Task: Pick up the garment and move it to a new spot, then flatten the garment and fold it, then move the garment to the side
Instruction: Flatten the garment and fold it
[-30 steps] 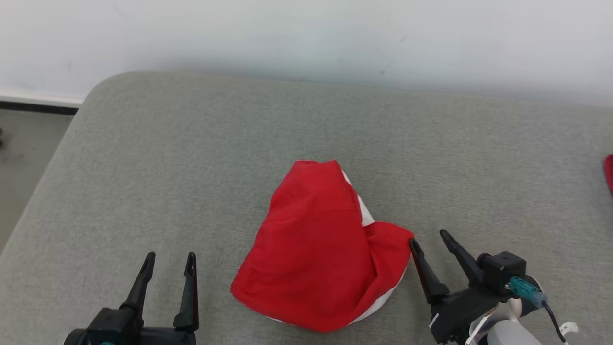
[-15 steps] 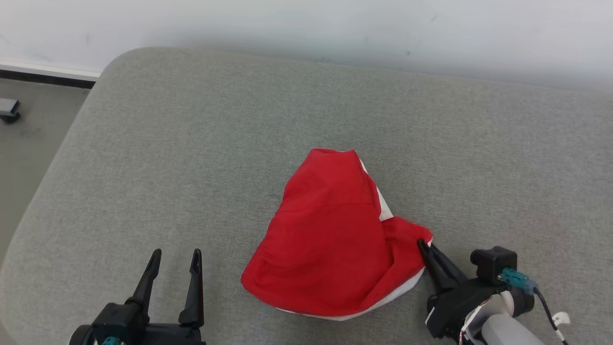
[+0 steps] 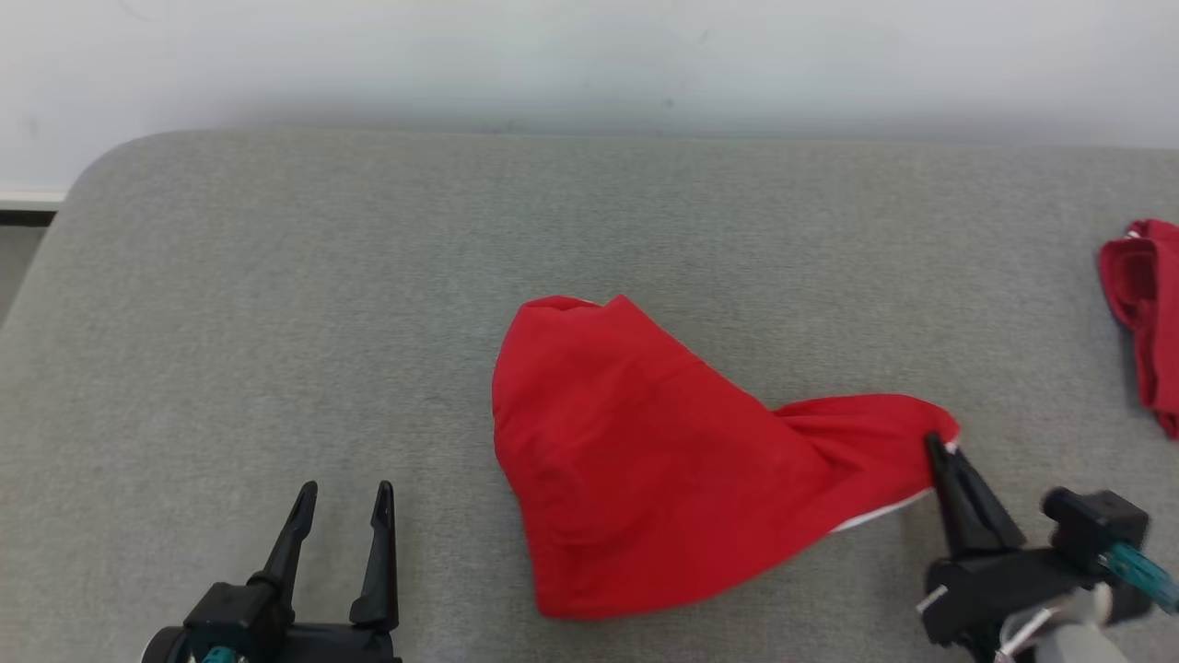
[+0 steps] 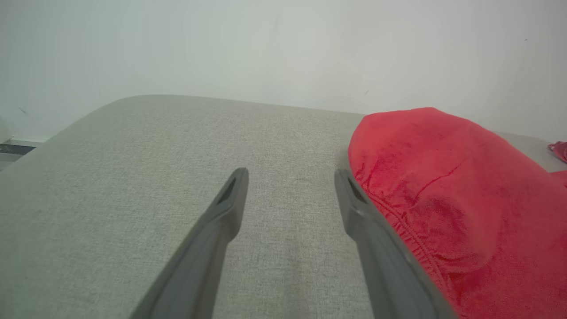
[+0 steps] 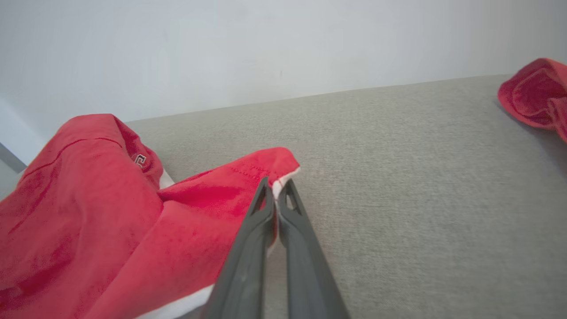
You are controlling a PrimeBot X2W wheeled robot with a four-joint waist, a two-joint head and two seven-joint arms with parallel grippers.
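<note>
Clamps the right tool [image 3: 935, 444] on a stretched corner of the crumpled red cloth garment with white edging [image 3: 645, 460], spread on the grey fabric-covered table [image 3: 276, 276] to that tool's left, and holds the left tool [image 3: 345, 488] with fingers apart and empty, garment just to its right.

Wide room is lying open on the grey padded surface [image 3: 276, 295] across the left half and upper band of the head frame. The red garment [image 3: 645, 460] is bulking up at centre and blocking the lower middle. Its corner is stretching toward the lower right, where the right gripper [image 3: 938, 447] is pinching it. The left gripper [image 3: 347, 490] is sitting at lower left, fingers apart, with a bare strip running between it and the garment's edge. A second red cloth [image 3: 1142, 313] is crowding the right edge, and a bare gap is lying between it and the pinched corner. The wall [image 3: 589, 55] is closing off the top. The surface is rounding off at upper left, with floor [image 3: 11, 258] showing beyond.
</note>
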